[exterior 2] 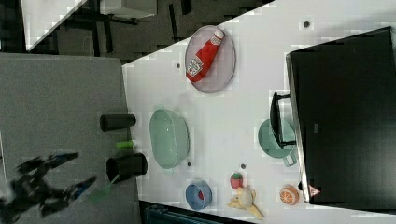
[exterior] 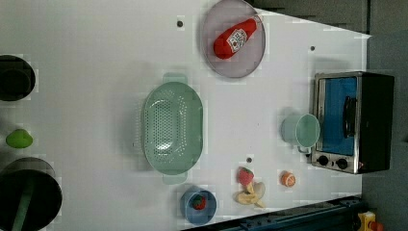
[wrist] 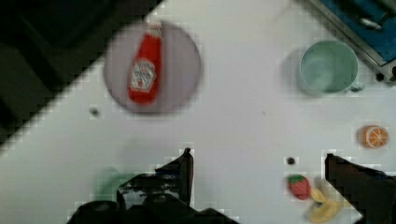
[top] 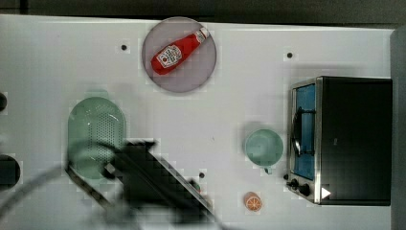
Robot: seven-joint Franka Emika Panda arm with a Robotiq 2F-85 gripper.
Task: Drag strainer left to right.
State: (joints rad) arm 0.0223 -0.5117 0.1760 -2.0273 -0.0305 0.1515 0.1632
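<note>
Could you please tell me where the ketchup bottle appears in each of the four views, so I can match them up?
Top view: ketchup bottle at upper centre.
Left view: upper right of centre.
Right view: upper centre.
Wrist view: on the same dish.
Shared landmark: the round grey plate it lies on.

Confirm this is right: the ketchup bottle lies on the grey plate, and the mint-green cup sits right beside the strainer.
Not quite. The ketchup bottle does lie on the grey plate, but the cup sits beside the toaster oven, well apart from the strainer, as the top view shows.
</note>
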